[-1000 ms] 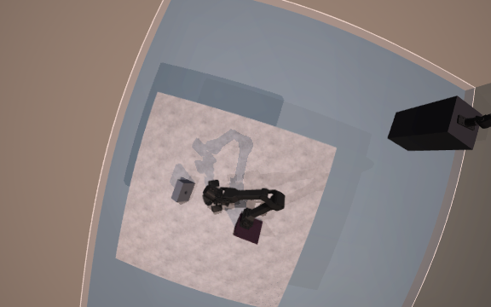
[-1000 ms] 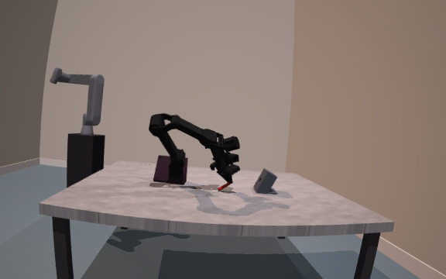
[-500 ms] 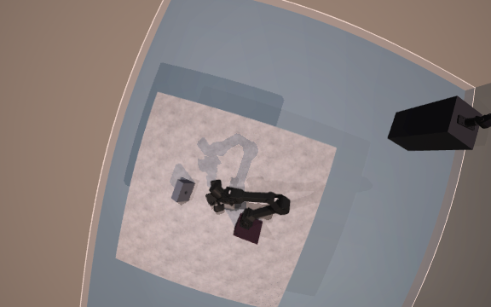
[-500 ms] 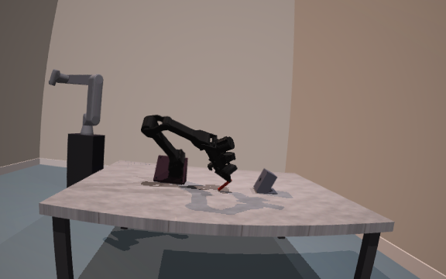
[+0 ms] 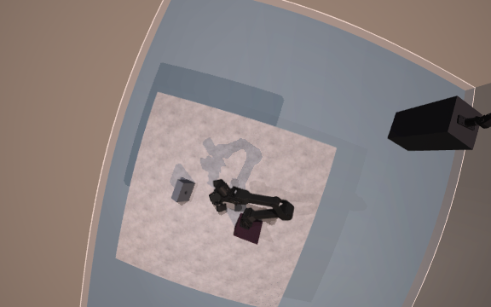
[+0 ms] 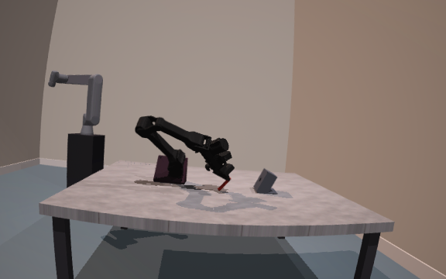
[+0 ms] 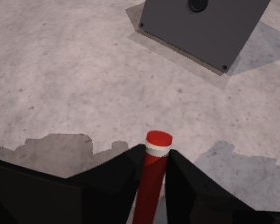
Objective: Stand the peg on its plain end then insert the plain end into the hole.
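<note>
My pincer [image 5: 219, 209] [image 6: 229, 179] [image 7: 156, 153] is closed on the red peg [image 6: 224, 184] [image 7: 152, 182], with its tips right at the white band [image 7: 157, 148]. The red cap beyond the band pokes out past my tips. In the exterior view the peg leans, upper end in my grip, lower end down at or just above the tabletop [image 5: 164, 239] [image 6: 207, 217] [image 7: 81, 95]; whether it touches I cannot tell. It sits between my base and the grey sloped panel [image 5: 182, 190] [image 6: 265, 181] [image 7: 206, 35], whose hole [image 5: 186, 193] [image 6: 260, 179] [image 7: 197, 4] faces my side.

I take the peg for light and stiff, with a smooth round skin that could roll or pivot between my tips if the plain end catches. Holding it by the banded end suits me: the plain end stays free, both for standing and for going into the hole. Squeezing harder should do it no harm, but held so near one end it has long leverage against me. I should bring it upright, lower it gently until that end sits flat, and open evenly, since so slim a foot could topple at a nudge.
</note>
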`<state>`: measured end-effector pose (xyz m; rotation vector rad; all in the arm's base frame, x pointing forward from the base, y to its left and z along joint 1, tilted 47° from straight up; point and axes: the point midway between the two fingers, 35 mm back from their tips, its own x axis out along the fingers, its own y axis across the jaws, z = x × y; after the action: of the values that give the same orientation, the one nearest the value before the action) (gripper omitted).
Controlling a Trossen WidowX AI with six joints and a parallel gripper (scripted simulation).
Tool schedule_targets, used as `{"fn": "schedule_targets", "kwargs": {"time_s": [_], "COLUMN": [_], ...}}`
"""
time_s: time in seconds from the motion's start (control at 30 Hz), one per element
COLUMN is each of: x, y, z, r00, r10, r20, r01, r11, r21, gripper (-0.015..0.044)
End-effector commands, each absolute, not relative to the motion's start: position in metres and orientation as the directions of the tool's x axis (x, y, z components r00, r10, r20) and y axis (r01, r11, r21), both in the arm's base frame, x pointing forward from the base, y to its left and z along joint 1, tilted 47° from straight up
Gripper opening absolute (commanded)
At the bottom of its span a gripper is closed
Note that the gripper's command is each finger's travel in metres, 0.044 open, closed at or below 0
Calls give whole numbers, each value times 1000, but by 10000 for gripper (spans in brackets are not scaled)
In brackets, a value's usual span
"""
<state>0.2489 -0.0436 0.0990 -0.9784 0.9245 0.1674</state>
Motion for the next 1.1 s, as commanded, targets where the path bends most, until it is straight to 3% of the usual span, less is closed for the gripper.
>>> {"fn": "schedule_targets", "kwargs": {"time_s": [0.0,1.07], "x": [245,227], "y": [-44,-50], "z": [100,110], "r00": [648,779], "r10": [-235,-12], "r20": [-724,-627], "r01": [-508,-509], "r11": [575,572], "r21": [-641,-643], "gripper": [51,51]}}
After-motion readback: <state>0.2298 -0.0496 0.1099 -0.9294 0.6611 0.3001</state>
